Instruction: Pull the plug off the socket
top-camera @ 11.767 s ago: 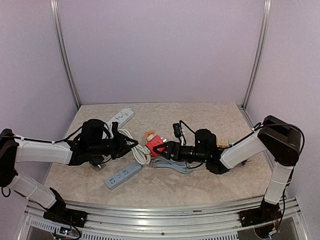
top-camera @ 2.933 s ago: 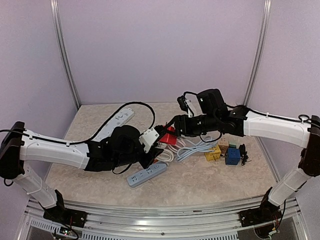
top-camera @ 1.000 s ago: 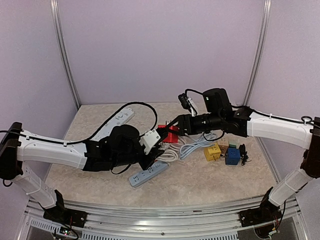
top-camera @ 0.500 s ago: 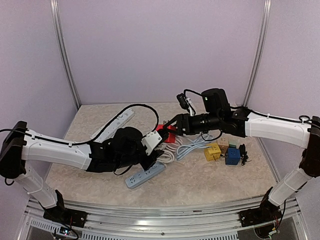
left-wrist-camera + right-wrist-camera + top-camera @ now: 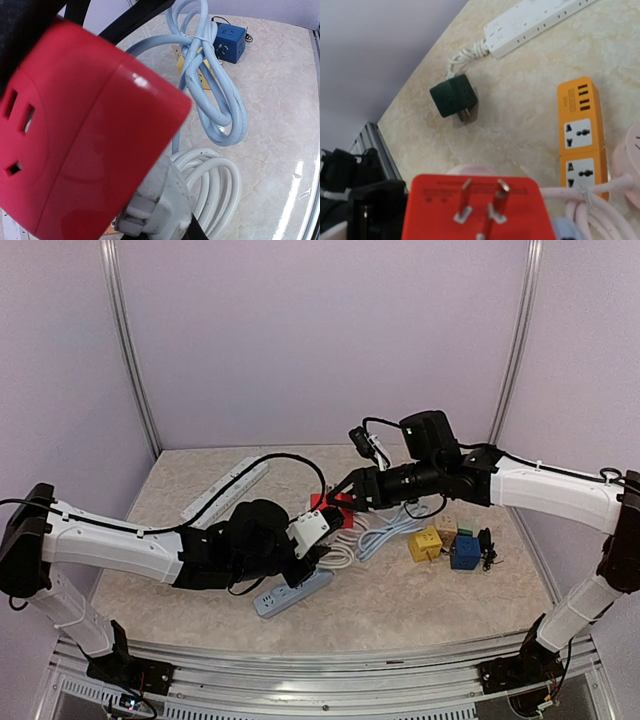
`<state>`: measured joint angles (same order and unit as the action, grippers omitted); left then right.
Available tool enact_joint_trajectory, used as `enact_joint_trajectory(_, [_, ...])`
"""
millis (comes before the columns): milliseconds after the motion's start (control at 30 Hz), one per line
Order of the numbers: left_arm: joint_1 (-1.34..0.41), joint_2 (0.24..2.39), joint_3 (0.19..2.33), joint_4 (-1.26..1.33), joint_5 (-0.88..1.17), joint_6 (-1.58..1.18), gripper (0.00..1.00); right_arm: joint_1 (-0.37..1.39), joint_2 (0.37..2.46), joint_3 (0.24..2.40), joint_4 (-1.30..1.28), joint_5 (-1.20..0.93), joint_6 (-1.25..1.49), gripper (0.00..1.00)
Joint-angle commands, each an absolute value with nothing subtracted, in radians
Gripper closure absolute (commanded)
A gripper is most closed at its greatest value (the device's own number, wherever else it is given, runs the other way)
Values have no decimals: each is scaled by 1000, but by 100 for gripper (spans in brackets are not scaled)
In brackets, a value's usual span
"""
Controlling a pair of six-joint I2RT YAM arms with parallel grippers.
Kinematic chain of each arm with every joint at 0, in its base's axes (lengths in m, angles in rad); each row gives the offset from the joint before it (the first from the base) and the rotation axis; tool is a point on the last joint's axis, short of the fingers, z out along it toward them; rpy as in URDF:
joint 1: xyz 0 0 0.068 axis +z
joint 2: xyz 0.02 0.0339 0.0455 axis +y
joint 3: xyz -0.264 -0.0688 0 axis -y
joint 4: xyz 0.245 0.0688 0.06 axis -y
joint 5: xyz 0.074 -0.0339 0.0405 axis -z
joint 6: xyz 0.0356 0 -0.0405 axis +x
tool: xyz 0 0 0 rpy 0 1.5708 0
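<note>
1. Right gripper (image 5: 346, 497): I find it clamped on the red socket cube (image 5: 328, 508), which is held off the table just right of centre in the top view. In the right wrist view the cube fills the bottom edge, its metal pins facing the lens.
2. Left gripper (image 5: 320, 542): the jaws are closed right down on the white plug (image 5: 159, 212), which shows at bottom centre of the left wrist view.
3. The plug sits against the cube's lower face. I cannot tell whether its pins are seated in the cube.
4. Left wrist view, right half: a light-blue cable bundle (image 5: 215, 90) lies above a white cable coil (image 5: 220, 195), both on the table (image 5: 280, 100). A blue cube (image 5: 230, 36) stands near the top edge.
5. Right wrist view: a green cube (image 5: 453, 95) lies left of centre, an orange power strip (image 5: 582, 135) at the right, and a white power strip (image 5: 535, 20) along the top.
6. Top view: a grey power strip (image 5: 292, 592) lies on the table just below the left gripper.
</note>
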<state>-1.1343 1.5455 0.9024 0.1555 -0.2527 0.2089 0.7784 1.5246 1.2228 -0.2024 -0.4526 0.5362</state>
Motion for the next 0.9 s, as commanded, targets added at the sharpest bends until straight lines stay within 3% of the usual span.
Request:
enact_joint_trajectory(0, [-1133, 1502, 906, 155, -231, 218, 100, 756, 1519, 1312, -222, -532, 451, 100])
enact_joint_trajectory(267, [-1131, 1477, 897, 131, -163, 277, 100, 740, 1541, 1368, -370, -535, 384, 100])
enact_joint_trajectory(633, [-1131, 1480, 904, 108, -158, 305, 100, 739, 1585, 1365, -365, -587, 401, 100])
enact_joint_trajectory(867, [-1131, 1502, 926, 128, -180, 209, 100, 739, 1532, 1312, -277, -400, 512, 100])
